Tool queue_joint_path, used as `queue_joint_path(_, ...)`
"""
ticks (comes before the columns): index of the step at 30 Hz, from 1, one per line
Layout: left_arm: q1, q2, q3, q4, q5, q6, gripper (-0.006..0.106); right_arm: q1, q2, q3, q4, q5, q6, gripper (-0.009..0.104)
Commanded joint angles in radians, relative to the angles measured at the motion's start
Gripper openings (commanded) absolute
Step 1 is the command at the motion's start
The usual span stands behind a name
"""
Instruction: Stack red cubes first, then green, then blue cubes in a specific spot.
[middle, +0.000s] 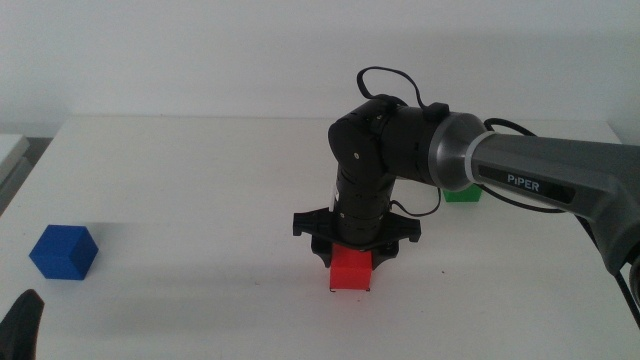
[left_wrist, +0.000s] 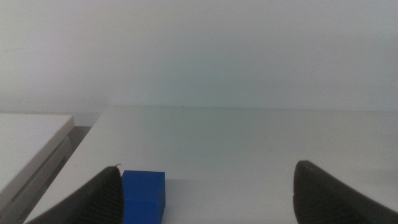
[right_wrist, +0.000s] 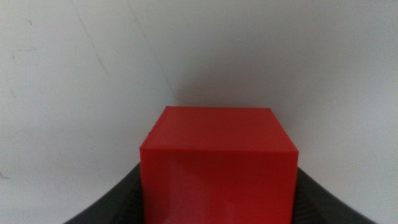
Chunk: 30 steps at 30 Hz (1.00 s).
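Note:
The red cube (middle: 351, 269) is at the table's middle, between the jaws of my right gripper (middle: 352, 256), which points straight down and is shut on it. In the right wrist view the red cube (right_wrist: 217, 165) fills the gap between the dark jaws, at or just above the white tabletop. A tiny dark pen mark (middle: 331, 291) shows by the cube's lower left corner. The green cube (middle: 462, 194) sits behind the right arm, mostly hidden. The blue cube (middle: 63, 252) lies at the far left and also shows in the left wrist view (left_wrist: 144, 194). My left gripper (left_wrist: 209, 171) waits open near the table's bottom left corner.
The right arm (middle: 540, 175) reaches in from the right, with a cable looping above its wrist. A lower white ledge (left_wrist: 31, 140) runs beyond the table's left edge.

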<state>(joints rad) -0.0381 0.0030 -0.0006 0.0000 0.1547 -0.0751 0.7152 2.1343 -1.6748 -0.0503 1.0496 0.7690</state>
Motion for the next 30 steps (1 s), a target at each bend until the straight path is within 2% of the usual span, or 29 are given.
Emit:
queue_joint_path(1,-0.003,-0.003,0.001,0.0,-0.011,-0.001,0.094,0.002,-0.005,-0.005,-0.014,0.005,-0.007,0.032)
queue_joint_path(2,-0.003,-0.003,0.001,0.0,-0.011,-0.001,0.094,0.002,-0.005,-0.005,-0.012,0.005,-0.009,0.038)
queue_joint_path(3,-0.003,-0.003,0.001,0.0,-0.011,-0.001,0.094,0.002,-0.005,-0.005,-0.012,0.005,-0.022,0.05)
queue_joint_path(14,-0.003,-0.003,0.001,0.0,-0.011,-0.001,0.094,0.004,-0.024,-0.005,-0.028,0.006,-0.053,0.075)
queue_joint_path(23,-0.003,-0.003,0.001,0.0,-0.011,-0.001,0.094,0.017,-0.267,-0.074,-0.229,0.087,-0.187,0.075)
queue_joint_path(25,-0.003,-0.003,0.001,0.0,-0.011,-0.001,0.094,-0.019,-0.299,-0.077,-0.24,0.083,-0.214,0.075)
queue_joint_path(28,-0.003,-0.003,0.001,0.0,-0.011,-0.001,0.094,-0.124,-0.314,-0.078,-0.211,0.074,-0.276,0.075)
queue_joint_path(30,-0.003,-0.003,0.001,0.0,-0.011,-0.001,0.094,-0.201,-0.308,-0.078,-0.215,0.057,-0.311,0.075)
